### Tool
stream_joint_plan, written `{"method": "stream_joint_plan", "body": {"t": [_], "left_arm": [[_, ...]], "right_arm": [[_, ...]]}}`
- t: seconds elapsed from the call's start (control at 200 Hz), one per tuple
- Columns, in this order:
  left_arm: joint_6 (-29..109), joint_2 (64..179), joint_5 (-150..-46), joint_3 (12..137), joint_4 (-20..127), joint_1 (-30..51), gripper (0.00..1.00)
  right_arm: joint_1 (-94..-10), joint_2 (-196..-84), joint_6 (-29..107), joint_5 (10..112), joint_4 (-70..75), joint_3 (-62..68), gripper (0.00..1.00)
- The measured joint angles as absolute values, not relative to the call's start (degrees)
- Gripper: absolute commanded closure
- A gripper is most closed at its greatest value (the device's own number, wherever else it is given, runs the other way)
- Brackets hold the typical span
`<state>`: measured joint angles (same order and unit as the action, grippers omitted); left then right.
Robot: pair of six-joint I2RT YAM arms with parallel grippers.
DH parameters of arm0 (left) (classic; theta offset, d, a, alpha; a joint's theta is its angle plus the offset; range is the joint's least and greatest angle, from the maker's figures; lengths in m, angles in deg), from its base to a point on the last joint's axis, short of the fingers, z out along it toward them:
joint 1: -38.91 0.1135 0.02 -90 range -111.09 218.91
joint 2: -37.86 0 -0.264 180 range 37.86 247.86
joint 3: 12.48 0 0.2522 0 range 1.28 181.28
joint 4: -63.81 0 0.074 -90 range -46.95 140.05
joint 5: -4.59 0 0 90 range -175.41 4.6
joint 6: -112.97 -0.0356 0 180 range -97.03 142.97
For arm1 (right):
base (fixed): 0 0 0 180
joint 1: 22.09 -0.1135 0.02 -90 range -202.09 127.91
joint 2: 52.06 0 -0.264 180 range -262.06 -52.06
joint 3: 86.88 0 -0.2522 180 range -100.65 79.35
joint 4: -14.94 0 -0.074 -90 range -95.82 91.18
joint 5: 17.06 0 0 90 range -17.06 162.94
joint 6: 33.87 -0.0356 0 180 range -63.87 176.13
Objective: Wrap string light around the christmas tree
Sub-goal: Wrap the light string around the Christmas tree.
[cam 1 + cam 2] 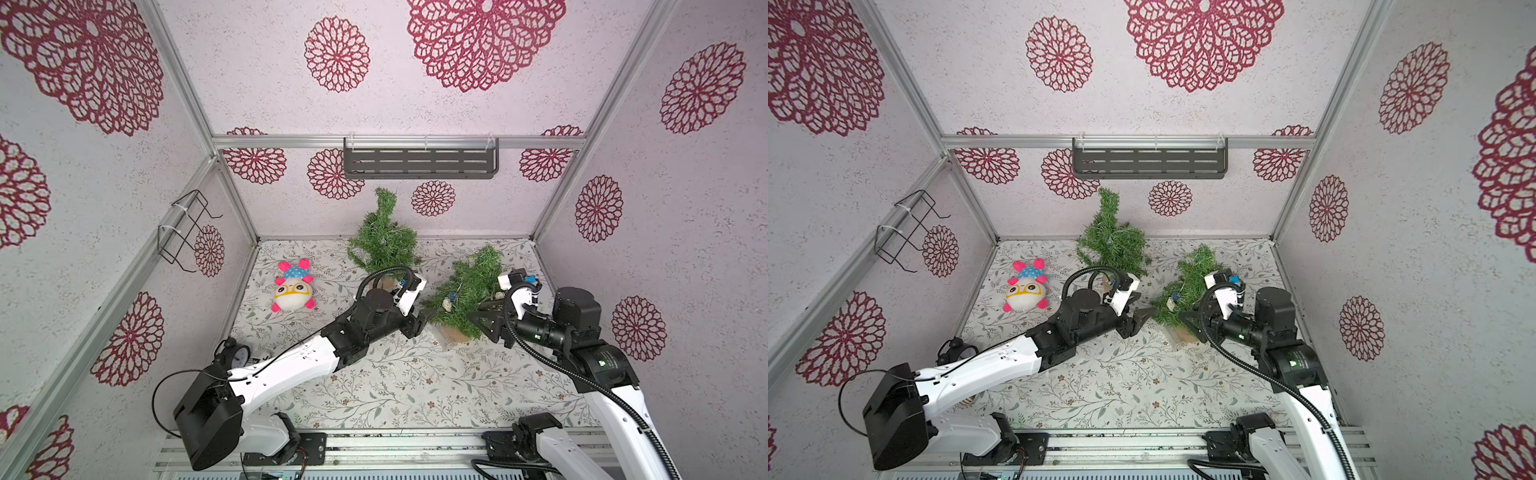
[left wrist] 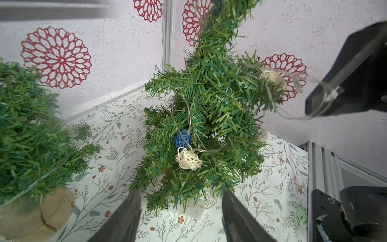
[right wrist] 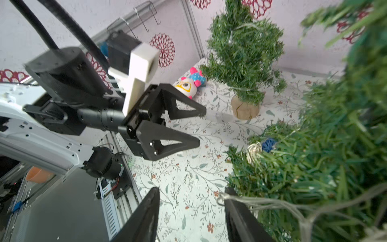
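Right wrist: string light touching hand

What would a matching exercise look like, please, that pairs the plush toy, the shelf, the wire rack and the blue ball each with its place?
Things:
1. plush toy
2. shelf
3. wire rack
4. blue ball

Places:
A. in the branches of a tree
B. hanging on the back wall
C. lying on the table
D. fixed to a side wall

Pairs: 1-C, 2-B, 3-D, 4-A
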<state>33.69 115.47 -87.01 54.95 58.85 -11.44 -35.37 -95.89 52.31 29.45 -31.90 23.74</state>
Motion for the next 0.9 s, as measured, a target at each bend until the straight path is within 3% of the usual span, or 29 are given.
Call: {"method": "stream_joint_plan", "body": {"t": [0.38,0.55,0.901], "left_arm": [[36.5,115.4,-86.7,68.4,49.0,-9.6,0.29],[37.7,115.5,-86.8,68.7,45.9,-9.5,0.29],[38.6,119.3,-87.6,68.6,46.6,-9.5,0.19]], "right_arm": [[-39.2,-99.2,53.6,31.6,-36.4,28.1,0.43],[-41.9,-103.3,53.5,34.5,-36.6,28.4,0.42],[-42.9,-103.5,54.1,52.5,-46.5,14.0,0.32]]}}
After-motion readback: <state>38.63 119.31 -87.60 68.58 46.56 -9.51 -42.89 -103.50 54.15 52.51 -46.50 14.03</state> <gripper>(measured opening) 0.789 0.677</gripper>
